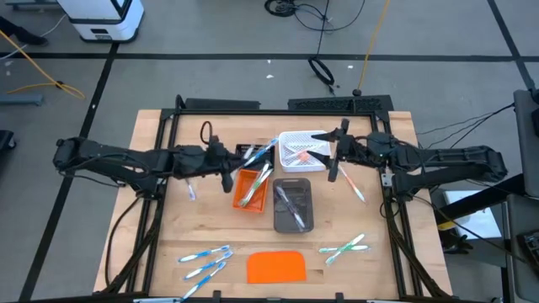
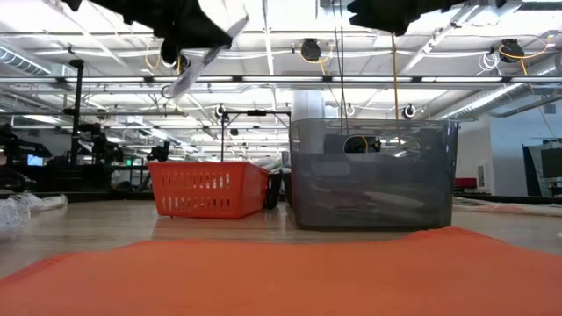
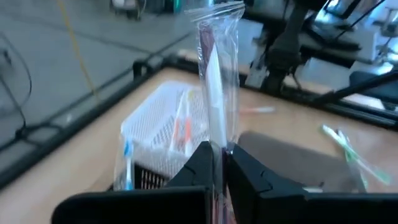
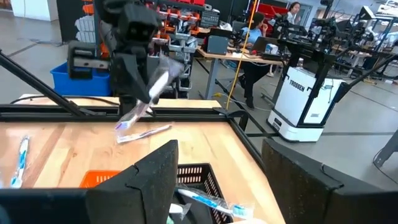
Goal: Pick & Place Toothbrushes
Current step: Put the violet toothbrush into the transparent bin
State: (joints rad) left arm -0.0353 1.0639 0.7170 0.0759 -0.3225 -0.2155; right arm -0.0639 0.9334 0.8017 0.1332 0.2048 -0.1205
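The left hand is pinched tight on a purple and white toothbrush in a clear wrapper, holding it up in the air above the orange tray. The right hand hangs with its fingers part open and nothing in them, just right of the white tray, which has pink toothbrushes in it. The grey tray sits near the white one. Blue toothbrushes lie at the near left of the tabletop, green toothbrushes at the near right, with the flat orange slab between them.
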